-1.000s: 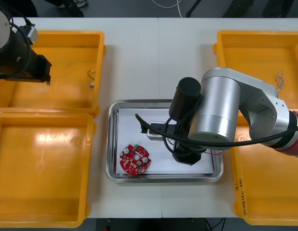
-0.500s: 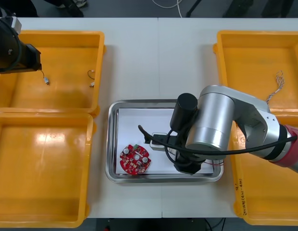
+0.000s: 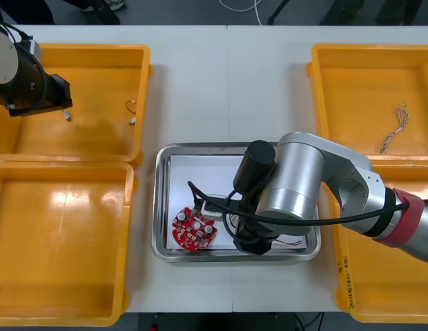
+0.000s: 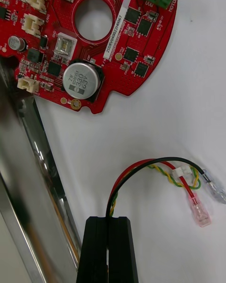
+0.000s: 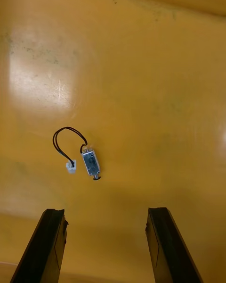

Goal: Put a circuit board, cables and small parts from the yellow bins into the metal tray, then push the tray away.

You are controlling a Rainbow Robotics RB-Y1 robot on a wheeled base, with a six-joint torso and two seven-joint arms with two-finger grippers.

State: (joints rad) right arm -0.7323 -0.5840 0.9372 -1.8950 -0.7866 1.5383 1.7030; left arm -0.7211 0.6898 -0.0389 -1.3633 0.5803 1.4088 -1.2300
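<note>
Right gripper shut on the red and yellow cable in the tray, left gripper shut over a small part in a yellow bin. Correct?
No: the left wrist view shows the left gripper open above the small metal part in the yellow bin. The right gripper grips the red and yellow cable.

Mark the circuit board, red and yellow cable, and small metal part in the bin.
circuit board (image 4: 84,79), right wrist view, on its silver round component.
red and yellow cable (image 4: 155,162), right wrist view, on the arch of the wires.
small metal part (image 5: 90,162), left wrist view, on its metal body.
</note>
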